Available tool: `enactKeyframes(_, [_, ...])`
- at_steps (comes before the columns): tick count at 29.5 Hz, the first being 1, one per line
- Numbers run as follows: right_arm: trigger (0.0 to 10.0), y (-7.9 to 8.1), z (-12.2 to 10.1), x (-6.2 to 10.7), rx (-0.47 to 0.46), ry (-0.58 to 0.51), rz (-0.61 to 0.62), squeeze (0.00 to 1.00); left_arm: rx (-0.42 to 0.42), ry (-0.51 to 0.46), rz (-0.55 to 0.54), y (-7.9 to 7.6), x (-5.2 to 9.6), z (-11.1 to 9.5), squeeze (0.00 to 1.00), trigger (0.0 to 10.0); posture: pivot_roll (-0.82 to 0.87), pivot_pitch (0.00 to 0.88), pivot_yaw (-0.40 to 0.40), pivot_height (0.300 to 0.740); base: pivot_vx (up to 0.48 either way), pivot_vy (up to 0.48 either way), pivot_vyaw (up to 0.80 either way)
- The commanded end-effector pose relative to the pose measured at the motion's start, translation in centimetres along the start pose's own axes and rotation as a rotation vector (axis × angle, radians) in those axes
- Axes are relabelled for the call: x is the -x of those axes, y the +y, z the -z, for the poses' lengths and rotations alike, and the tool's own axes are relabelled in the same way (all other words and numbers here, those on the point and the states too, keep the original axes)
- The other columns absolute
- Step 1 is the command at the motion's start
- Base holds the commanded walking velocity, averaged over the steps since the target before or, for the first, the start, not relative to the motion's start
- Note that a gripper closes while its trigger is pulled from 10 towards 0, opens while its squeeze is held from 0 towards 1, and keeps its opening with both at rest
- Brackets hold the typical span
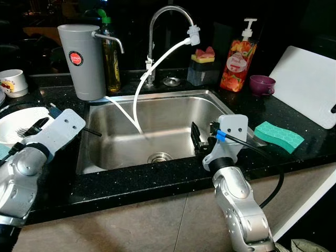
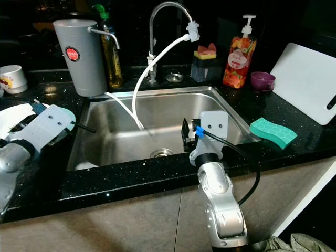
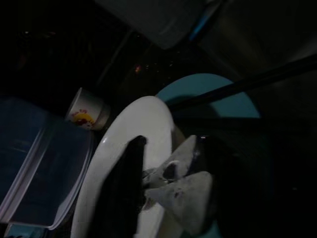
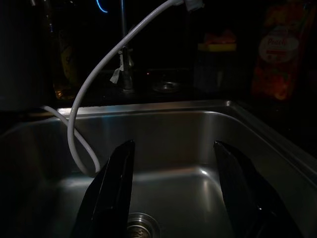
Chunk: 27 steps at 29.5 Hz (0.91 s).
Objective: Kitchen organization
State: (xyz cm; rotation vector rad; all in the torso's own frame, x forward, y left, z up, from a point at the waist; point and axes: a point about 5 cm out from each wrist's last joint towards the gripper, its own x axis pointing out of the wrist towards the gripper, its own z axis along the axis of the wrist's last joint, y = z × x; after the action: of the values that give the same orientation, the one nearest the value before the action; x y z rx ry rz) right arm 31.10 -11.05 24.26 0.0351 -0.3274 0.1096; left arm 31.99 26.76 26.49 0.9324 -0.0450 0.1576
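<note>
Stainless steel sink point(image 1: 173, 113), set in a black speckled worktop point(image 1: 131, 181), drain at centre, with a white hose point(image 1: 140, 86) looping down into it from the tap point(image 1: 157, 31). Along the back edge: grey canister point(image 1: 81, 60), oil bottle point(image 1: 110, 52), sponge holder point(image 1: 202, 65), orange soap dispenser point(image 1: 239, 58), purple cup point(image 1: 261, 84). To the right: green sponge point(image 1: 278, 135) lying flat near the sink rim, white cutting board point(image 1: 310, 89) leaning further back. To the left: white plate point(image 1: 21, 123) carrying what looks like a fork, a small printed cup point(image 1: 11, 82) behind it, and in the left wrist view a teal disc and a clear blue container beside the plate. Right gripper point(image 4: 173, 193): fingers spread wide apart, empty, poised over the basin just inside its right wall, pointing level toward the back of the sink. Left gripper point(image 3: 163, 183): over the plate at the sink's left; one dark finger point(image 3: 124, 188) and a pale part lie close on the plate, with something small between them, but whether they pinch it I cannot tell. Hazards, as judged: the plate sits near the sink rim, so a sideways nudge from the left arm could tip it or its cutlery into the basin; the hose hangs ahead of the right gripper and could snag on a forward reach; the sponge lies behind the right wrist cable and might be swept off.
</note>
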Motion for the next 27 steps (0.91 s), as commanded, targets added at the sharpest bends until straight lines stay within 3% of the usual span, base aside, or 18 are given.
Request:
enactKeyframes(1, [10.0,-0.1,0.2,-0.1,-0.005,0.006,0.010,0.00,-0.012,-0.003,0.020,0.0,0.1,0.2,0.00,0.0,0.14,0.104,-0.045,0.740,0.000,0.000,0.00])
enactKeyframes(9, [10.0,-0.1,0.2,-0.1,-0.006,0.005,0.010,0.00,-0.019,-0.021,0.032,-0.4,0.1,0.0,0.00,0.0,0.14,0.106,-0.045,0.740,0.000,0.000,0.00])
enactKeyframes(14, [10.0,-0.1,0.1,-0.1,-0.007,0.005,0.010,0.00,-0.078,-0.061,-0.040,0.2,0.0,-0.5,0.00,0.0,0.14,0.106,-0.046,0.740,0.000,0.000,0.00])
enactKeyframes(15, [10.0,-0.1,0.1,-0.1,-0.007,0.004,0.009,0.00,-0.149,-0.107,-0.110,0.8,-0.1,-1.0,0.00,9.1,0.14,0.105,-0.048,0.740,0.000,0.000,0.00])
enactKeyframes(16, [10.0,-0.1,0.1,-0.2,-0.007,0.003,0.009,0.00,-0.164,-0.133,-0.150,1.3,-0.1,-1.4,0.00,10.0,0.14,0.105,-0.048,0.740,0.000,0.000,0.00])
enactKeyframes(24, [10.0,-0.1,0.0,-0.2,-0.007,-0.001,0.009,0.00,-0.165,-0.283,-0.260,2.7,0.3,-3.7,0.00,10.0,0.13,0.104,-0.048,0.740,0.000,0.000,0.00])
enactKeyframes(26, [10.0,-0.1,0.0,-0.2,-0.007,-0.002,0.009,0.00,-0.101,-0.390,-0.290,3.2,0.7,-5.6,0.00,10.0,0.13,0.104,-0.048,0.740,0.000,0.000,0.00])
enactKeyframes(27, [10.0,-0.1,0.0,-0.2,-0.007,-0.002,0.009,0.00,-0.101,-0.390,-0.290,3.2,0.7,-5.6,0.00,10.0,0.13,0.104,-0.048,0.740,0.000,0.000,0.00])
